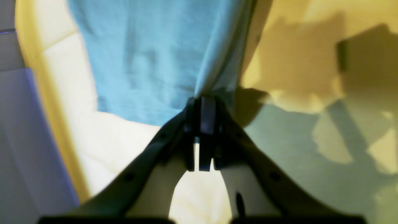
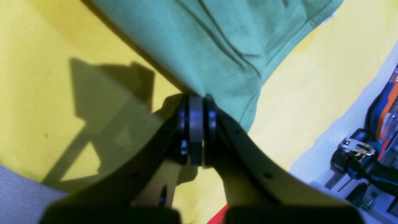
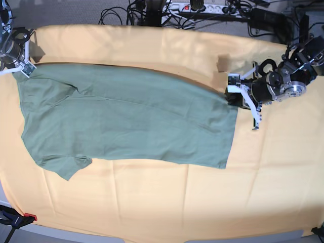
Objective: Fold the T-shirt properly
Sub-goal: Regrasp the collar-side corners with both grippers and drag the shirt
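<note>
Green T-shirt (image 3: 126, 119) lies flat on the yellow cloth (image 3: 167, 202), one long side turned in, no fold across yet. I have the left gripper (image 1: 202, 102) clamped on its hem corner, the right gripper (image 2: 196, 99) pinching the shoulder end

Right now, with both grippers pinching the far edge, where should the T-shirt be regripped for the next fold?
Likely the T-shirt's near hem corner and near sleeve. Both lie flat and free on the table cloth, so come in low from the near side.
</note>
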Tool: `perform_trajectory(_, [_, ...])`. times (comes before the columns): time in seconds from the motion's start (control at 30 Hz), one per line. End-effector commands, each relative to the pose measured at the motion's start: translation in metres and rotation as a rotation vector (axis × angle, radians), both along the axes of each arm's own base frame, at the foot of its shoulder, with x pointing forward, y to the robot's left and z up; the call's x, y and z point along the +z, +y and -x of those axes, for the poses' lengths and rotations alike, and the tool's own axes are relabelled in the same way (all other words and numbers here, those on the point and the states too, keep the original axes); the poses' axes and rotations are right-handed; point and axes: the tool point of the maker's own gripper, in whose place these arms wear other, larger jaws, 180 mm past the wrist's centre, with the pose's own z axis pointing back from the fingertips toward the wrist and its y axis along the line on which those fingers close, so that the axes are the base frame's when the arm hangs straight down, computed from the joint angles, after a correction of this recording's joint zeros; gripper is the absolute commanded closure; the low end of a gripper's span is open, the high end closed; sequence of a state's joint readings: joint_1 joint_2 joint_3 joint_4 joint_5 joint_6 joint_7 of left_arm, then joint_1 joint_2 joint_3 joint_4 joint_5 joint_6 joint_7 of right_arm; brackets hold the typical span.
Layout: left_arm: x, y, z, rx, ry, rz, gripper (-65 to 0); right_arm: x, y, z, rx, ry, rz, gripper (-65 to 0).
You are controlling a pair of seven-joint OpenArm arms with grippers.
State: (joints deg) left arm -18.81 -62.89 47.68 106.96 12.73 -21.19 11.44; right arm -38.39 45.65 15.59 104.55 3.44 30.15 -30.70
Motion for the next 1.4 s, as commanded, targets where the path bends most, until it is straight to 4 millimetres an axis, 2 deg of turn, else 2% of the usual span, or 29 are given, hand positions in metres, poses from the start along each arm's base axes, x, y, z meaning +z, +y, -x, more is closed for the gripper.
perform_trajectory(0.0, [0.015, 0.000, -0.008, -0.004, -0.031, 0.011, 0.0, 0.010, -0.006, -0.008, 0.016, -0.020, 0.029, 0.0])
perform_trajectory(0.2, [0.023, -0.003, 0.003, -0.033, 0.006, 0.000, 0.0, 0.013, 0.000, -0.010, 0.045, -0.014, 0.028, 0.0])
perform_trajectory(0.4, [0.017, 0.002, 0.022, -0.066, 0.104, -0.030, 0.0, 0.022, 0.007, -0.012, 0.104, 0.016, 0.038, 0.0])
perform_trajectory(0.57, [0.013, 0.013, 0.034, -0.081, 0.170, -0.070, 0.0, 0.020, 0.000, 0.002, 0.112, 0.125, 0.053, 0.0])
perform_trajectory(0.77, [0.017, 0.004, 0.072, -0.144, 0.319, -0.040, 0.0, 0.014, -0.011, 0.029, 0.161, 0.243, 0.106, 0.0])
perform_trajectory(1.0, [0.029, 0.009, 0.084, -0.133, 0.360, -0.024, 0.0, 0.005, -0.019, 0.066, 0.159, 0.364, 0.152, 0.0])
perform_trajectory(1.27, [0.036, 0.003, 0.096, -0.103, 0.437, 0.054, 0.0, 0.004, -0.013, 0.086, 0.183, 0.424, 0.171, 0.0])
perform_trajectory(1.37, [0.033, 0.002, 0.110, -0.091, 0.492, 0.068, 0.0, 0.004, -0.015, 0.092, 0.180, 0.445, 0.181, 0.0])
